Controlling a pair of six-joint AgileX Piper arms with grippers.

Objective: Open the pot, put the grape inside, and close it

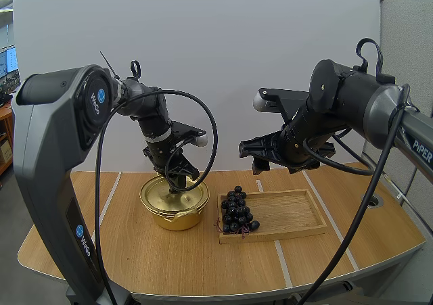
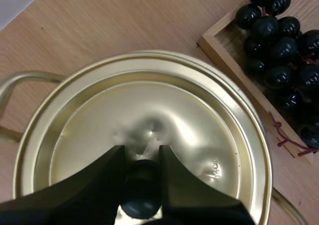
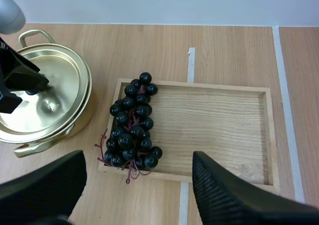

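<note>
- While your L end effector (image 1: 181, 183) sits down on the pot (image 1: 177, 218), its two fingers pinch the black knob (image 2: 142, 192) of the lid (image 1: 159, 197). The lid is on, so the pot is shut.
- Grape bunch (image 1: 237, 210) lies at the pot-side end of the wooden tray (image 1: 291, 214), outside the pot. Tray is just beside the pot, not touching it.
- Your R end effector (image 1: 254, 153) hangs above the tray w/ fingers spread wide, well above the grapes.
- In the way: the lid covers the pot's mouth and the L arm stands right over it. The tray's low rim runs btw bunch & pot.
- Count: 1 pot, 1 lid, 1 grape bunch, 1 tray, 2 end effectors. A few pale tape lines (image 1: 279, 254) cross the tabletop (image 1: 203, 264).
- Hard to see: the pot's inside is under the lid. The knob is mostly covered by the L fingers. L wrist view cuts off the tray and part of the bunch.
</note>
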